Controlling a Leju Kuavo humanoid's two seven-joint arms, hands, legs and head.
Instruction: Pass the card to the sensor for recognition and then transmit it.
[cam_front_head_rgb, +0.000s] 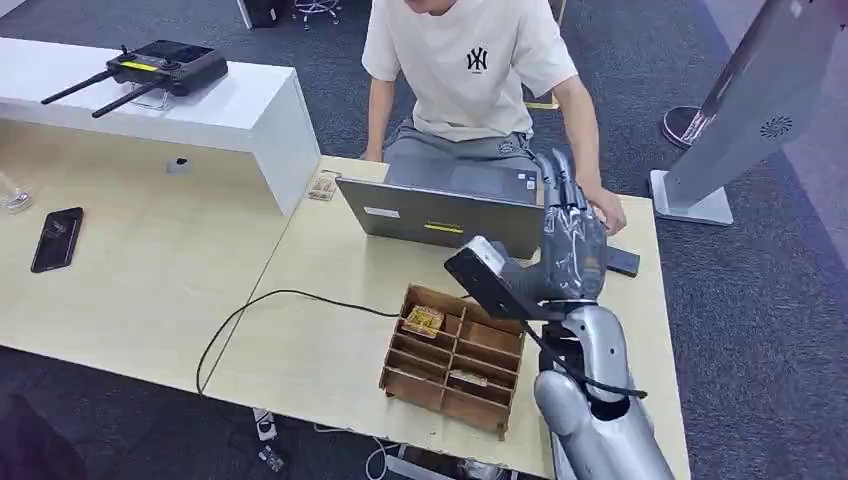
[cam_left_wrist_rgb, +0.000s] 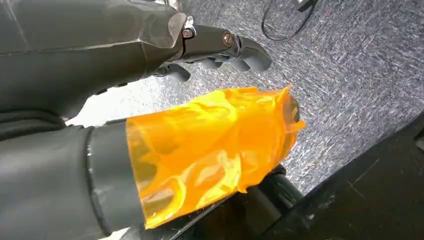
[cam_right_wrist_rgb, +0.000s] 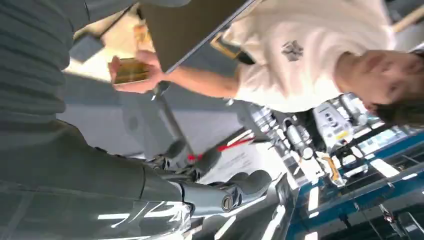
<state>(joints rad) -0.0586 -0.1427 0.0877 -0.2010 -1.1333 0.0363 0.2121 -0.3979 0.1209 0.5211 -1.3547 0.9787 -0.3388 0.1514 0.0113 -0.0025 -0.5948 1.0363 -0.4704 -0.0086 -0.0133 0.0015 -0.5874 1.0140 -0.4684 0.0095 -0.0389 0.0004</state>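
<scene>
Silver right hand (cam_front_head_rgb: 572, 240) upright, fingers (cam_front_head_rgb: 562, 185) empty, spread — person's palm (cam_right_wrist_rgb: 131, 75) holding glossy gold card (cam_right_wrist_rgb: 131, 71).

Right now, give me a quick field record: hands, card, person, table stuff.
right hand: raised beside the laptop, holds nothing visible
left hand: hanging over carpet, fingers apart; orange film on thumb
card: in the person's hand
person: seated behind laptop, white T-shirt
wooden organizer: on table, small items in two compartments
phone: face up on adjoining table
sensor: cannot tell
</scene>
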